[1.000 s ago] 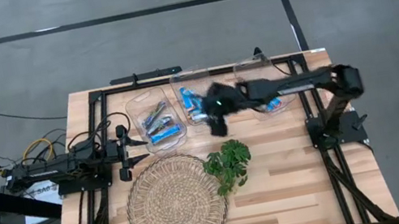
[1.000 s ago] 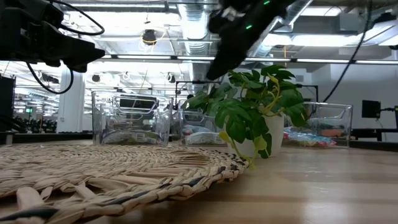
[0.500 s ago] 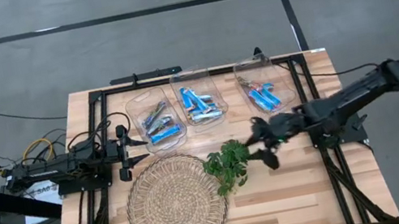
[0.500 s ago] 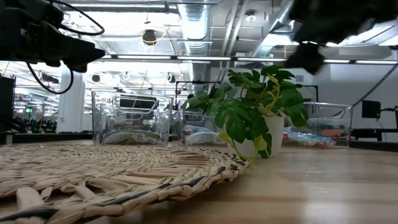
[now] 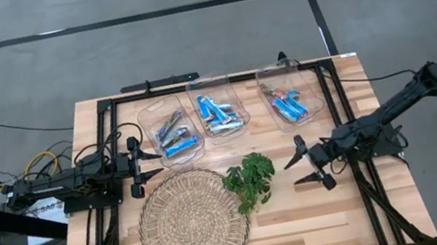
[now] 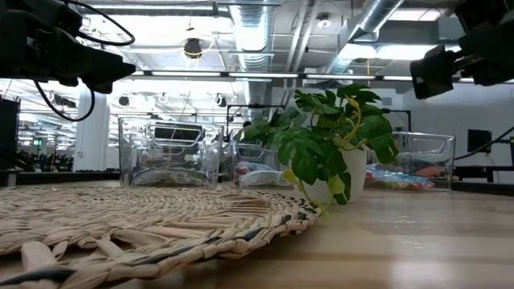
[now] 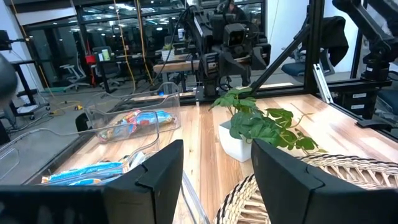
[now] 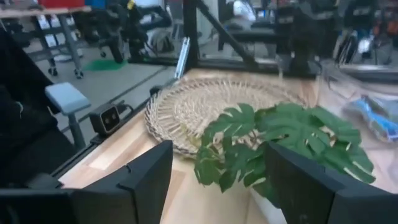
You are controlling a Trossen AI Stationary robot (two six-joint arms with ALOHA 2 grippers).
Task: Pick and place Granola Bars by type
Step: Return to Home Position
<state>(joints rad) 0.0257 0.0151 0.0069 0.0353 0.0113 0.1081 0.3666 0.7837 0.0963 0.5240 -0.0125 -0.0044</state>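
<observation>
Frankly, the Granola Bars (image 5: pixel 217 114), lying in three clear rigid bins (image 6: pixel 132 148) at twelve o'clock on the wooden table (image 5: pixel 309 224), look light, slick in crinkly foil and crumbly inside; I would pinch one gently across its narrow middle. My right gripper (image 5: pixel 306 165) hangs at three o'clock of the leafy plant (image 5: pixel 249 178), spread wide and empty; my left gripper (image 5: pixel 141 168), at the table's nine o'clock near the coarse woven mat (image 5: pixel 193 224), is likewise parted, holding nothing.
</observation>
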